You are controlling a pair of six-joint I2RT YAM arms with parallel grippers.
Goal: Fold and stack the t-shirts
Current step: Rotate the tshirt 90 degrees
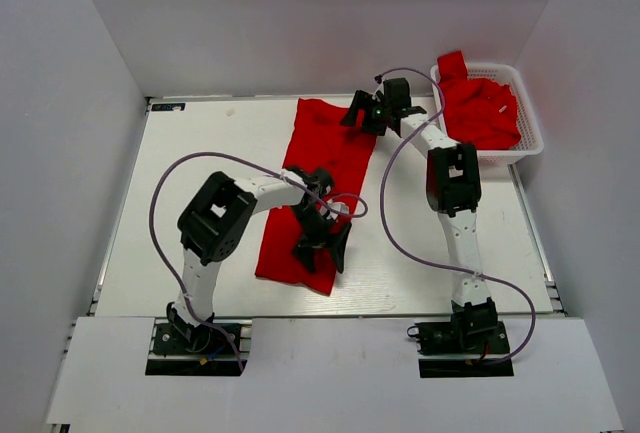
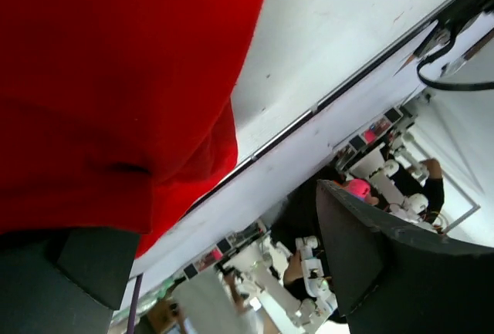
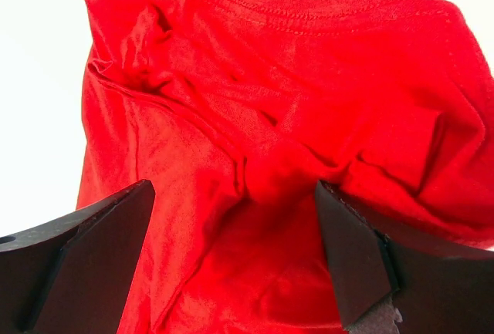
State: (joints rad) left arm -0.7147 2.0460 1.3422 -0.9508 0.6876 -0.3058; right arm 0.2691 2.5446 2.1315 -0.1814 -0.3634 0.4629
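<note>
flat t-shirt (image 1: 330,153): lies mid-worktop (image 1: 200,153), folded to a long strip, long axis roughly 1-to-7 o'clock, far end near the back edge.
left hand (image 1: 322,243): spread wide, grips nothing; sits over the strip's near end, at 6 o'clock of the strip. Contact with the cloth: cannot tell.
left wrist view: shows red cloth at upper left, white worktop edge past it toward 4 o'clock.
right hand (image 1: 377,111): spread wide, empty; sits at the strip's far right corner, the 1 o'clock end.
right wrist view: looks along the creased collar end, collar seam at 12 o'clock, cloth showing between the parted fingers (image 3: 85,241).
basket (image 1: 530,138): white lattice, at the worktop's 2 o'clock corner, just at 3 o'clock of the right hand.
basket t-shirts (image 1: 485,113): crumpled red heap inside, one part draped over the rim at the basket's 11 o'clock corner.
</note>
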